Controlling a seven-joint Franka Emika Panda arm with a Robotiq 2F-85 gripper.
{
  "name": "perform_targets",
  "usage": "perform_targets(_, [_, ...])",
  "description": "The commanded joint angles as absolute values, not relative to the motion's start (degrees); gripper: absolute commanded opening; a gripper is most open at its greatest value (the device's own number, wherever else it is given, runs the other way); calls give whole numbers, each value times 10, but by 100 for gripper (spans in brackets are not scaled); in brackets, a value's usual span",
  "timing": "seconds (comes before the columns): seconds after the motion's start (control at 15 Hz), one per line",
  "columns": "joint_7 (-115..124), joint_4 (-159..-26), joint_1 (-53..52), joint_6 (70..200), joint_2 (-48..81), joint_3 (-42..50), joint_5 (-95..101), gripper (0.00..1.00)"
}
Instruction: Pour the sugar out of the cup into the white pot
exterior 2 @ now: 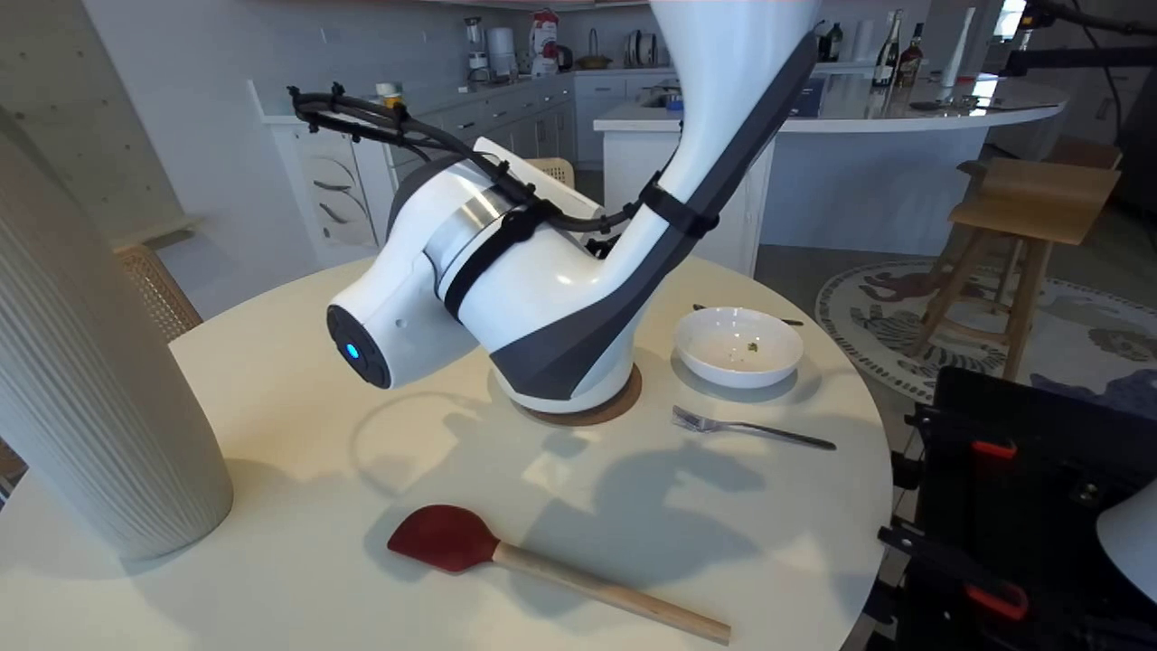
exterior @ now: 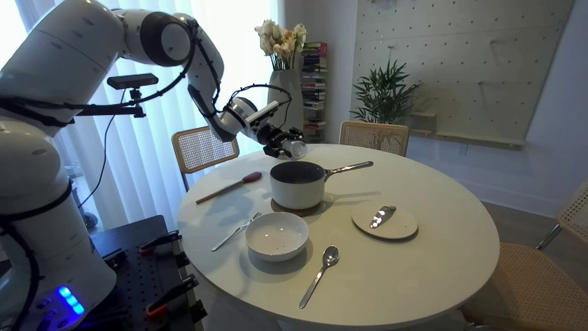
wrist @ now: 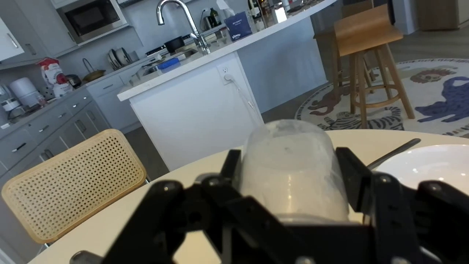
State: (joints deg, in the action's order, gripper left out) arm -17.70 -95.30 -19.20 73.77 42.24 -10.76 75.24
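My gripper point(exterior: 286, 143) is shut on a translucent cup point(exterior: 297, 150), with a finger on each side. In the wrist view the fingers point(wrist: 289, 157) hold the same cup point(wrist: 293, 176), which looks cloudy white. Whether sugar is inside is unclear. In an exterior view the cup is tilted on its side, just above the far rim of the white pot point(exterior: 296, 195). How far it is over the opening cannot be told. The pot has a dark inside and a metal handle. The arm covers most of the pot point(exterior 2: 613, 375) in an exterior view and hides the gripper and cup there.
The pot stands on a brown trivet point(exterior: 308, 211). A white bowl point(exterior: 276, 236), fork point(exterior: 236, 231), spoon point(exterior: 320, 276), red spatula point(exterior 2: 587, 580) and round plate point(exterior: 399, 225) with a metal utensil lie on the round table point(exterior: 427, 276). A tall vase point(exterior 2: 108, 362) stands near the arm.
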Motion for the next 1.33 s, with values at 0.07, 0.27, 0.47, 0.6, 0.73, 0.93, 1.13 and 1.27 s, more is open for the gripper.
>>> perform_targets(0.07, [-190,-918,-207,701,455,-105,777,41])
perform_targets(0.27, [-192,-906,-209,685,465,-106,782,41])
perform_targets(0.47, [-184,-907,-192,699,458,-113,765,41])
perform_targets(0.6, [-183,-912,-168,725,446,-120,740,41])
perform_targets(0.73, [-187,-910,-144,761,441,-125,710,41])
perform_targets(0.93, [-198,-906,-113,825,441,-129,670,41])
perform_targets(1.13, [-210,-900,-92,892,437,-129,631,41])
perform_targets(1.27, [-221,-890,-93,904,429,-127,618,41])
